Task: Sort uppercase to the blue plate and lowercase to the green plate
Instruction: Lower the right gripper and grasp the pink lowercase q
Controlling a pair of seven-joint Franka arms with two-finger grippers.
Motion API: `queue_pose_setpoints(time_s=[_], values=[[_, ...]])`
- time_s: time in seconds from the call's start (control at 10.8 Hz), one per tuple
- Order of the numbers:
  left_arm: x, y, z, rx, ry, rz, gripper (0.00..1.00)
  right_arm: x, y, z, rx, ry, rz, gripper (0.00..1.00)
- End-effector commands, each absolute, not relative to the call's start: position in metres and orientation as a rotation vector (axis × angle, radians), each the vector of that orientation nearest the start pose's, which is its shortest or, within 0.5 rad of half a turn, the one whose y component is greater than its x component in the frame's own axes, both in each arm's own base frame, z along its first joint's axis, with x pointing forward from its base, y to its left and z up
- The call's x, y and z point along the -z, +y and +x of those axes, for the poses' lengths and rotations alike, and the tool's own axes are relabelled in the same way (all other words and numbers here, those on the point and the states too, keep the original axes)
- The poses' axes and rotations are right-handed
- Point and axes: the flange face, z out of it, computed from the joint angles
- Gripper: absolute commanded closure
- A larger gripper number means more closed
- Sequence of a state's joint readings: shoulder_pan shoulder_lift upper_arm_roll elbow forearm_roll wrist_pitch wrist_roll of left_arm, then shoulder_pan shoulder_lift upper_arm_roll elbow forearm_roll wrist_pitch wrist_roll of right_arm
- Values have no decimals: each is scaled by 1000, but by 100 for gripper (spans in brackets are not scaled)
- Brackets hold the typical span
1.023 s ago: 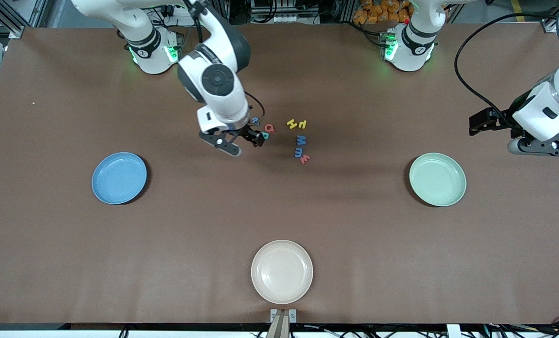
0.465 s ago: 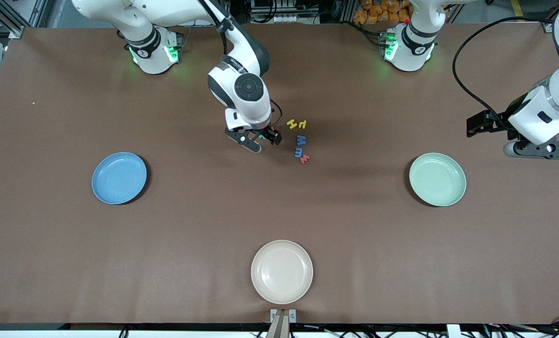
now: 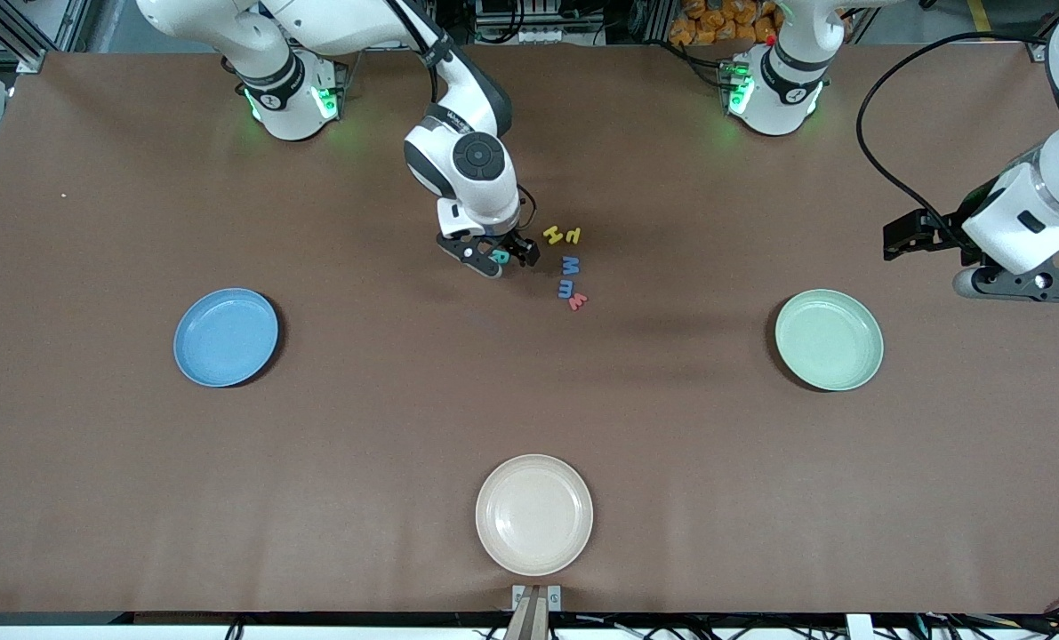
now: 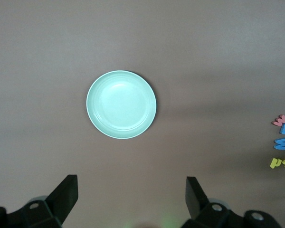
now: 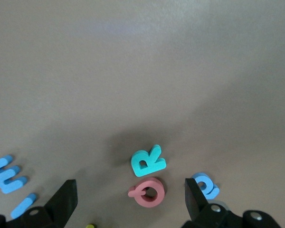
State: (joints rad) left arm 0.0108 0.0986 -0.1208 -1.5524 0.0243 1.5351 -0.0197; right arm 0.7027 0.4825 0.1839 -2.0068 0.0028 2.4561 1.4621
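Observation:
My right gripper (image 3: 500,256) hangs open, low over the letter cluster. In its wrist view the red Q (image 5: 148,192) lies between the open fingers of the right gripper (image 5: 130,189), untouched, with the teal R (image 5: 147,160) just past it and the blue round lowercase letter (image 5: 206,185) by one finger. The R (image 3: 500,257) shows between the fingers. The yellow H (image 3: 553,235), yellow h (image 3: 573,236), blue M (image 3: 571,265), blue m (image 3: 566,287) and red m (image 3: 577,301) lie beside them. My left gripper (image 3: 1022,283) (image 4: 131,183) waits open near the green plate (image 3: 829,340) (image 4: 121,104). The blue plate (image 3: 226,337) is empty.
A cream plate (image 3: 534,515) sits near the table's front edge, nearest the front camera. The brown table (image 3: 387,427) spreads wide between the three plates. The two arm bases stand along the table edge farthest from the front camera.
My right arm has swung toward the left arm's end and dropped lower, now covering the Q in the front view. My left arm barely moved. Both grippers stayed open.

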Motion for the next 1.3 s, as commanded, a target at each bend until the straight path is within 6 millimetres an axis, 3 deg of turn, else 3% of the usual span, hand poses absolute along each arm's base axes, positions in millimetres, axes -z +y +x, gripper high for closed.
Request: queue_pose_setpoints(time_s=[0.0, 0.28, 0.65, 1.21], values=[[-576, -60, 576, -152, 113, -3126, 0, -201, 476, 367, -123, 940, -2965, 0], [-569, -59, 580, -166, 111, -3127, 0, -187, 481, 356, -87, 912, -2994, 0], [-565, -56, 583, -167, 102, -3130, 0, -175, 472, 347, -61, 924, -2929, 0], [-555, -53, 588, -183, 95, -3129, 0, -170, 471, 344, -48, 898, -2954, 15]])
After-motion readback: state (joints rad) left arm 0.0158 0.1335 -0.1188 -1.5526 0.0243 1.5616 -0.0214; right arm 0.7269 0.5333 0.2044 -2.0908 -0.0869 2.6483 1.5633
